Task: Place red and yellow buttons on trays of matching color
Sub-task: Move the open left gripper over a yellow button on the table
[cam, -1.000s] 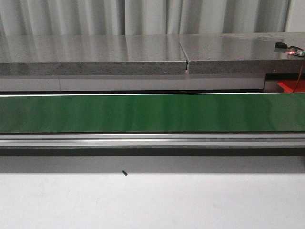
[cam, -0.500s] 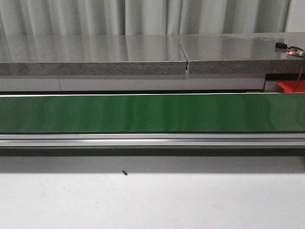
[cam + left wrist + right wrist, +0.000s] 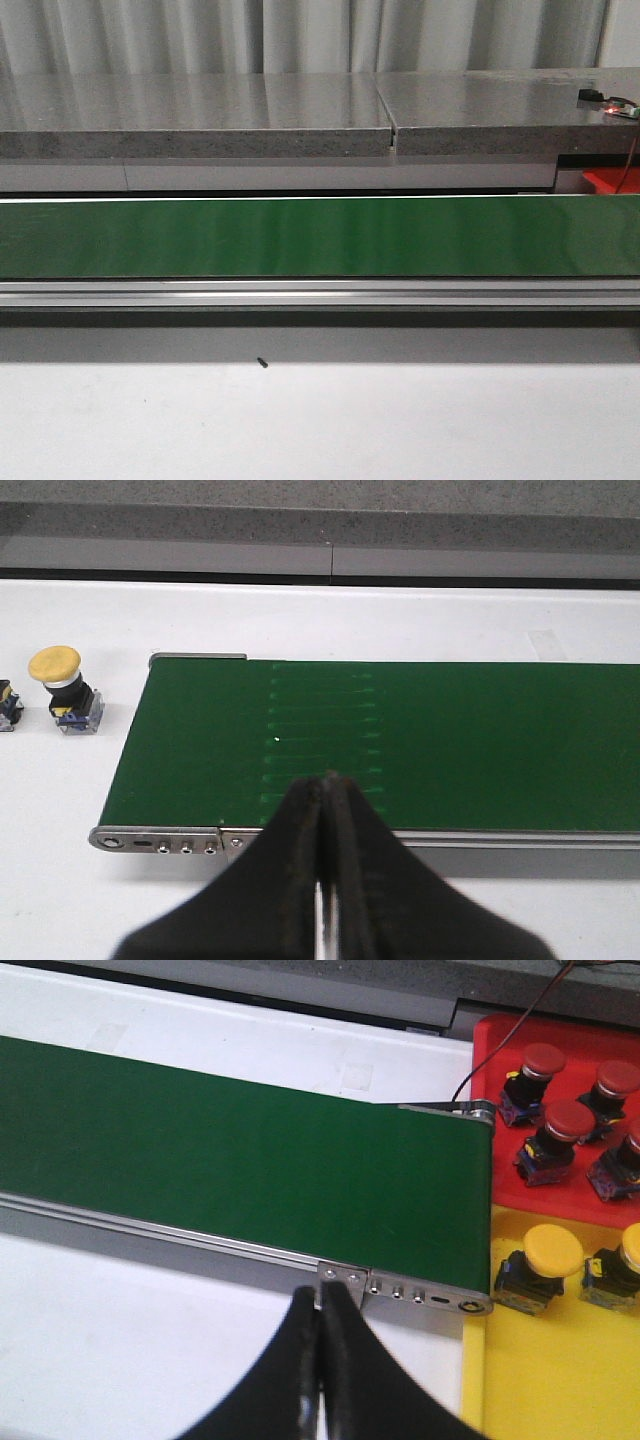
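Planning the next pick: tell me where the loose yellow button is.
In the left wrist view, the yellow button stands on the white table just off the green belt's end.

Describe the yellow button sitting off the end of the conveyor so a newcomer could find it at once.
Start at the green conveyor belt and follow it to the end seen by the left wrist camera. On the white table just beyond that end stands the yellow button. Its round yellow mushroom cap on a dark body marks it out; the neighbour at the picture's edge is cut off.
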{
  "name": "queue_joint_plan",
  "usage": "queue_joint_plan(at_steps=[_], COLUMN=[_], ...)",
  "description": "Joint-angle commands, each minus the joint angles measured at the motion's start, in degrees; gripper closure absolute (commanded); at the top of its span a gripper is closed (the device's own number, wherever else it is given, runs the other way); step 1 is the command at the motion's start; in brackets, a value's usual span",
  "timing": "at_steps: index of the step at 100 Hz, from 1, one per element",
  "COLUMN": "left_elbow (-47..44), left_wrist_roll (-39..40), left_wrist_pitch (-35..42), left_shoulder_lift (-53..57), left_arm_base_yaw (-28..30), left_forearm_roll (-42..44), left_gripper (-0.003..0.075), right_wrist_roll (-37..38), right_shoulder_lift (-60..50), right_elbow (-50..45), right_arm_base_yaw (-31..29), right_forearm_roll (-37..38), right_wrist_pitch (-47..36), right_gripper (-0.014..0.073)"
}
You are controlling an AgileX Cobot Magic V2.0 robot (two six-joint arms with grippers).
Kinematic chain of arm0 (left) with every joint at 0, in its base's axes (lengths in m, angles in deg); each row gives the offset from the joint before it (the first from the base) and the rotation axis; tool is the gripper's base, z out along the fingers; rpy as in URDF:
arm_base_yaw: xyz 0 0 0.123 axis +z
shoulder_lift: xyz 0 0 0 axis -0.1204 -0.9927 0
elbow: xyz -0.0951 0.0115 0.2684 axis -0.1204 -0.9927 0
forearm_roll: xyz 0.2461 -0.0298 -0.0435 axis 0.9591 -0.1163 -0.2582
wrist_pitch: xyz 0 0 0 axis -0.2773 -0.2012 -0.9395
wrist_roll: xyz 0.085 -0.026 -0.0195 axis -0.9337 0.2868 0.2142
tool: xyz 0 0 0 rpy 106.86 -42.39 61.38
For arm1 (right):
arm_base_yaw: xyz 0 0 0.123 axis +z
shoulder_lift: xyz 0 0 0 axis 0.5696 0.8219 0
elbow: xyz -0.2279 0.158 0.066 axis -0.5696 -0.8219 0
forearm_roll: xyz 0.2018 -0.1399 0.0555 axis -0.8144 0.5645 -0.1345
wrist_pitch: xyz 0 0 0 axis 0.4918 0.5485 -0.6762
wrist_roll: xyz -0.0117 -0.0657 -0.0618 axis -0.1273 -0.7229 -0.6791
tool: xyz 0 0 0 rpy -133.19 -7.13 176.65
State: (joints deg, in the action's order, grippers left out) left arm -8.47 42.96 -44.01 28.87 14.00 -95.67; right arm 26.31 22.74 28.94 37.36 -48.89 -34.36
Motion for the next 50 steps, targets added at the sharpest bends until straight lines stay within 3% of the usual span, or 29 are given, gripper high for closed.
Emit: queue_joint_plan(at_steps=[1,50], left_elbow=[1.4,1.4], left_wrist_roll=[0.0,0.0], left_wrist_pitch=[3.5,3.5], left_shoulder_lift=[-0.1,-0.1], left_arm_base_yaw=[-0.5,-0.5], left_forearm_roll=[-0.9,-0.9], left_gripper=[0.0741,0.0722], right_wrist_roll=[0.0,0.0], right_shoulder_lift=[0.1,0.1], right_elbow=[1.5,1.5], right_arm_base_yaw=[-0.3,-0.3], right_forearm_roll=[0.2,0.2], right_wrist_pitch=[-2.7,-2.6], right_gripper=[0.0661,0.0663])
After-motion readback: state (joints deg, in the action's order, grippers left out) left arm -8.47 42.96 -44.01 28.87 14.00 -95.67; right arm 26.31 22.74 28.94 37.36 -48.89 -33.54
